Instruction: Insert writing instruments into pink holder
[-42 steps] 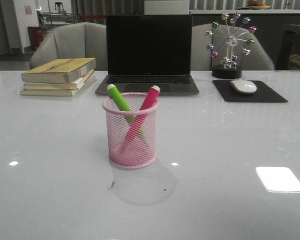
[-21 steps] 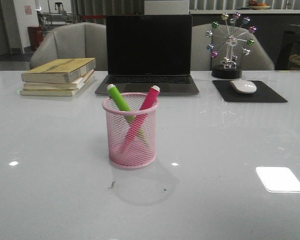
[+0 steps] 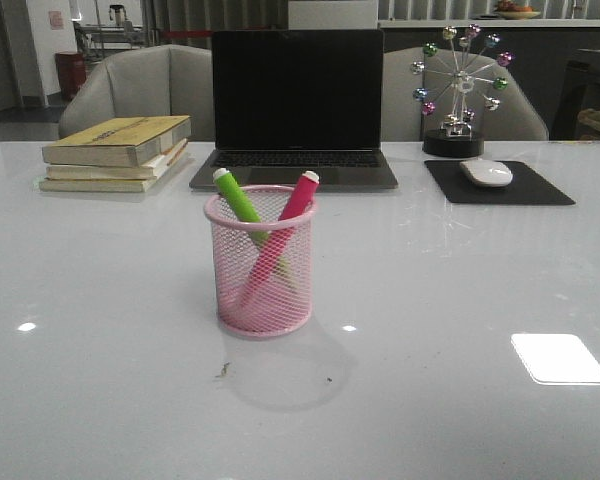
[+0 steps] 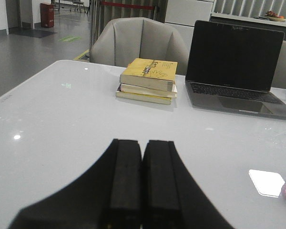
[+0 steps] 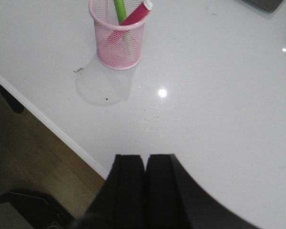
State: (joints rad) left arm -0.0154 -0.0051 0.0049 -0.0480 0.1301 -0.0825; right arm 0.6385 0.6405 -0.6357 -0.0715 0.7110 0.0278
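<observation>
Well clear of both arms' empty, closed jaws, the green marker (image 3: 238, 199) and pink marker (image 3: 294, 201) stay crossed inside the pink holder (image 3: 261, 262); nothing has shifted, so the task looks done.

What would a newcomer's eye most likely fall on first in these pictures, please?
Probably the pink holder standing mid-table, with the green marker and magenta marker crossed inside it. Behind it sit a dark open laptop, stacked books to its left and a beaded wheel ornament to its right.
</observation>
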